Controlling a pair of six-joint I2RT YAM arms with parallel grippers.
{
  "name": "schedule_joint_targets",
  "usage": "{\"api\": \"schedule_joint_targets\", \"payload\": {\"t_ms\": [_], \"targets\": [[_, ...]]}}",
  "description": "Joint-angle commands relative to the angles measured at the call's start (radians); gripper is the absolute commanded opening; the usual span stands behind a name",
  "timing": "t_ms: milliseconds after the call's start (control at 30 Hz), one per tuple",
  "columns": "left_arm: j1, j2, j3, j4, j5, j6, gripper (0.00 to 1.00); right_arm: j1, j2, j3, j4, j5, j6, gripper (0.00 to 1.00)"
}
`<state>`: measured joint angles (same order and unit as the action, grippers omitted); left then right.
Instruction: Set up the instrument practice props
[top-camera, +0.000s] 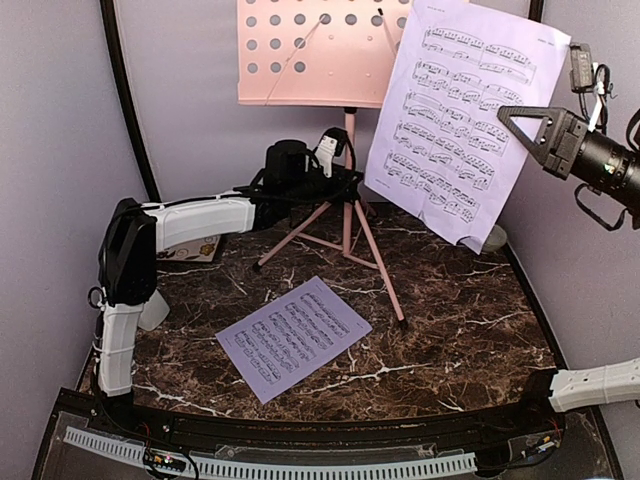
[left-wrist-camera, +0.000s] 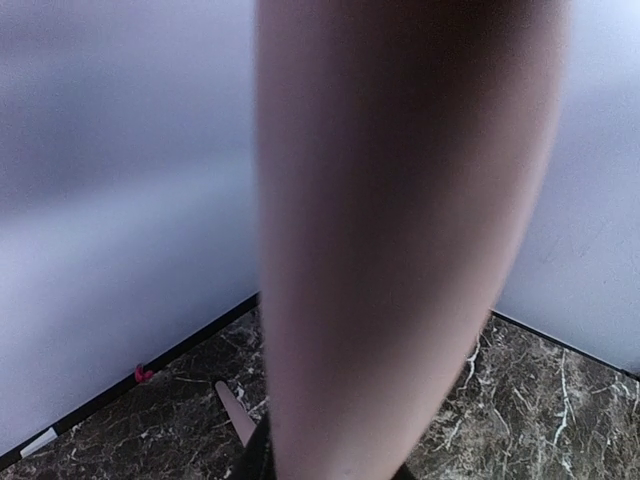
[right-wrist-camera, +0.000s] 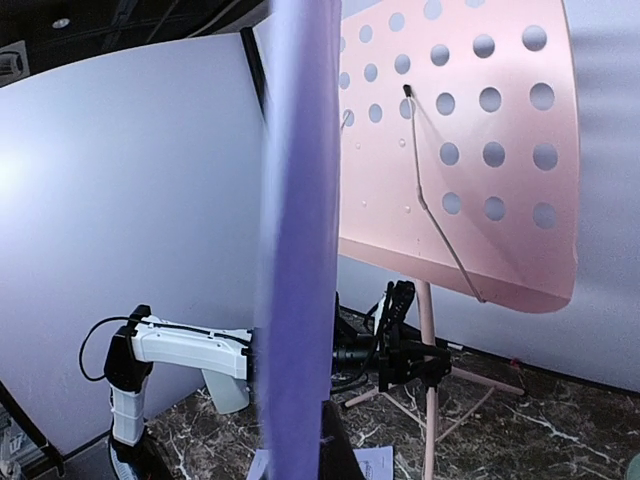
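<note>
The pink music stand (top-camera: 318, 50) stands at the back on thin tripod legs. My left gripper (top-camera: 345, 178) is shut round its pole (top-camera: 350, 135) just above the legs; in the left wrist view the pole (left-wrist-camera: 400, 250) fills the frame as a blur. High at the right, my right gripper (top-camera: 507, 116) is shut on a lavender sheet-music page (top-camera: 455, 120), which hangs tilted beside the stand's plate. That page (right-wrist-camera: 295, 240) shows edge-on in the right wrist view. A second page (top-camera: 293, 337) lies flat on the table. A pale cup (top-camera: 152, 310) stands by the left arm.
A floral tile (top-camera: 197, 250) lies partly under the left forearm. A pale-green bowl (top-camera: 494, 238) peeks out behind the hanging page. The dark marble table (top-camera: 460, 320) is walled in by pale panels on three sides.
</note>
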<state>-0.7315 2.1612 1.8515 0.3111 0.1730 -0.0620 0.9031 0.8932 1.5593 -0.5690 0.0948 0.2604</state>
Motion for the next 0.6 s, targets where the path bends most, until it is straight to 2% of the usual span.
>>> {"api": "schedule_joint_targets", "payload": {"t_ms": [0, 300, 567], "targets": [[-0.013, -0.137, -0.070, -0.020, 0.095, -0.148, 0.00, -0.001, 0.041, 0.063, 0.050, -0.107, -0.032, 0.00], [-0.043, -0.231, -0.202, -0.017, 0.170, -0.146, 0.00, -0.001, 0.116, 0.156, 0.069, -0.161, -0.039, 0.00], [-0.071, -0.291, -0.269, -0.058, 0.235, -0.083, 0.00, -0.001, 0.208, 0.306, 0.047, -0.104, -0.042, 0.00]]}}
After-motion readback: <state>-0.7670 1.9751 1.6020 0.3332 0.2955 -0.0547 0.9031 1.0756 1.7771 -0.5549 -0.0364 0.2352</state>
